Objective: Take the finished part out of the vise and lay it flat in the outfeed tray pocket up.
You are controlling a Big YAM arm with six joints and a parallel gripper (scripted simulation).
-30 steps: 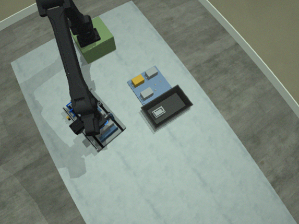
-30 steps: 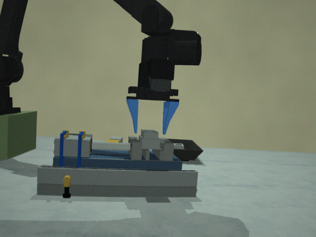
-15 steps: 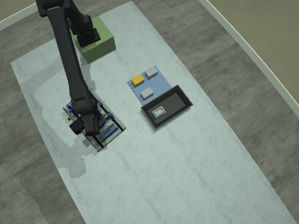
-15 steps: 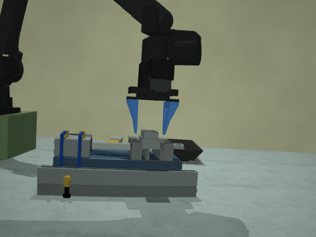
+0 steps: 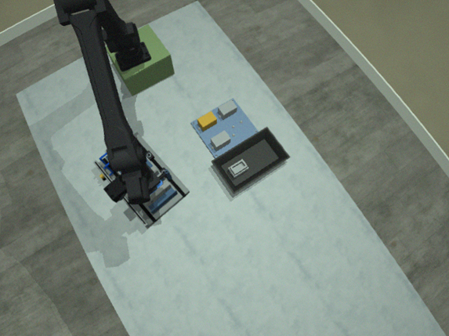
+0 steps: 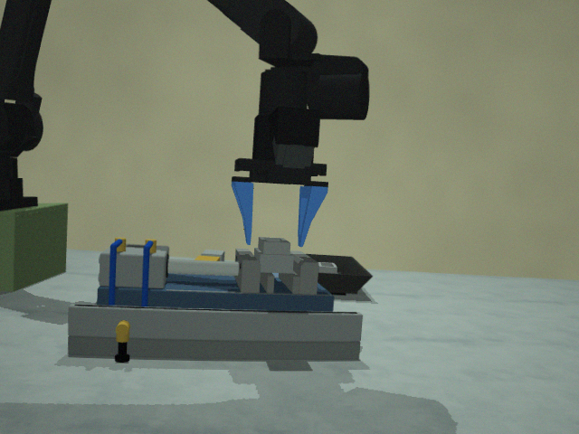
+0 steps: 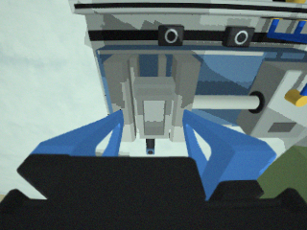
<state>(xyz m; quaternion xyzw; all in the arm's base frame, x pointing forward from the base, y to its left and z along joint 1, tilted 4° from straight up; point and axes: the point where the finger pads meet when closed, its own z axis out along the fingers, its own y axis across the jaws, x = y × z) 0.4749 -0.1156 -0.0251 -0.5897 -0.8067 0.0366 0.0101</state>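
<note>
Directly above the vise [image 6: 214,298], the gripper [image 6: 274,242] is hovering with its jaws spread and grasping nothing, straddling the finished part [image 6: 274,254] that is sitting clamped in that vise, so extraction, carrying to the outfeed tray [image 5: 250,158] and release are all remaining.

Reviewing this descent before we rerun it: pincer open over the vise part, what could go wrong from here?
1. The blue-fingered pincer hangs open with its tips level with the top of the small grey pocketed part; clearance each side looks slim, so a fingertip may land on it.
2. The grey vise jaw blocks flank the part, so the fingers may catch them.
3. The dark outfeed tray already holds a small white-rimmed piece.
</note>
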